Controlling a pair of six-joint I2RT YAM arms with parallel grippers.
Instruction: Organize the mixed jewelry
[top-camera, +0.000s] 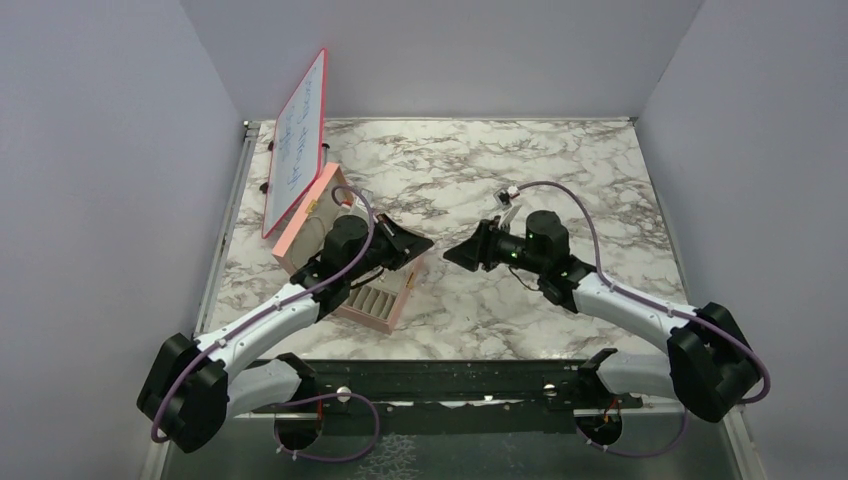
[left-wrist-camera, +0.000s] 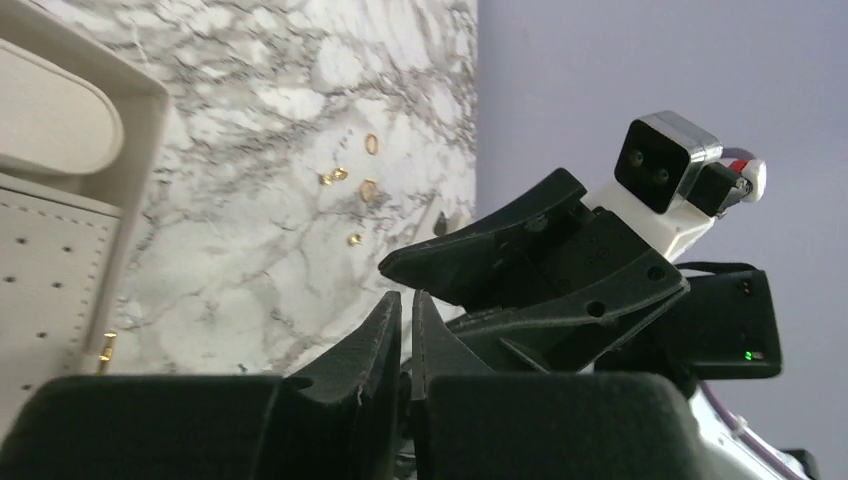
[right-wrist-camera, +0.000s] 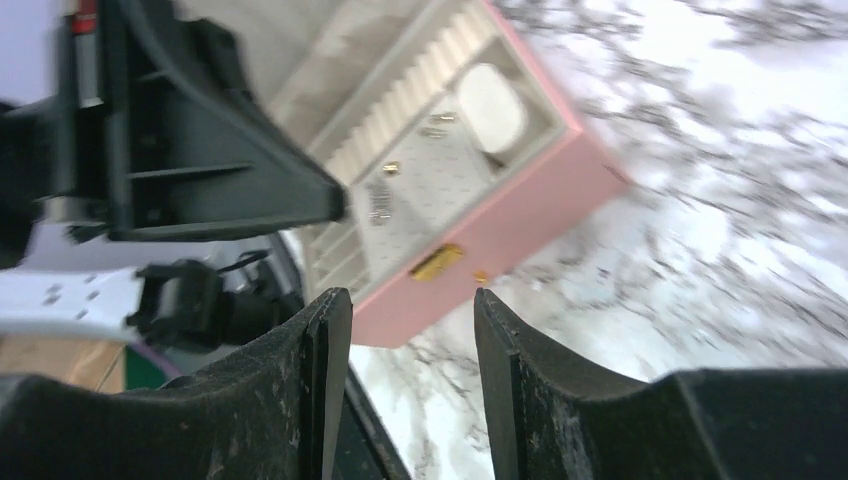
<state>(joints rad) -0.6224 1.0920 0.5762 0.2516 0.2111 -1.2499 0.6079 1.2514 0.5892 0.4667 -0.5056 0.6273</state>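
Several tiny gold rings and studs (left-wrist-camera: 369, 189) lie loose on the marble table (top-camera: 560, 170), seen in the left wrist view beyond my left fingertips. One gold piece (left-wrist-camera: 106, 345) sits in the box's beige tray, and a few small pieces (right-wrist-camera: 378, 200) show there in the right wrist view. A gold speck (right-wrist-camera: 481, 277) lies by the pink wall. My left gripper (top-camera: 415, 243) (left-wrist-camera: 407, 297) is shut, with nothing visible between the jaws. My right gripper (top-camera: 455, 255) (right-wrist-camera: 410, 300) is open and empty, tip to tip with the left, above the marble.
The pink box (top-camera: 300, 225) (right-wrist-camera: 530, 215) with beige compartments stands open at the left, its lid (top-camera: 298, 140) upright. Its gold clasp (right-wrist-camera: 437, 262) faces the right gripper. Grey walls enclose the table on three sides.
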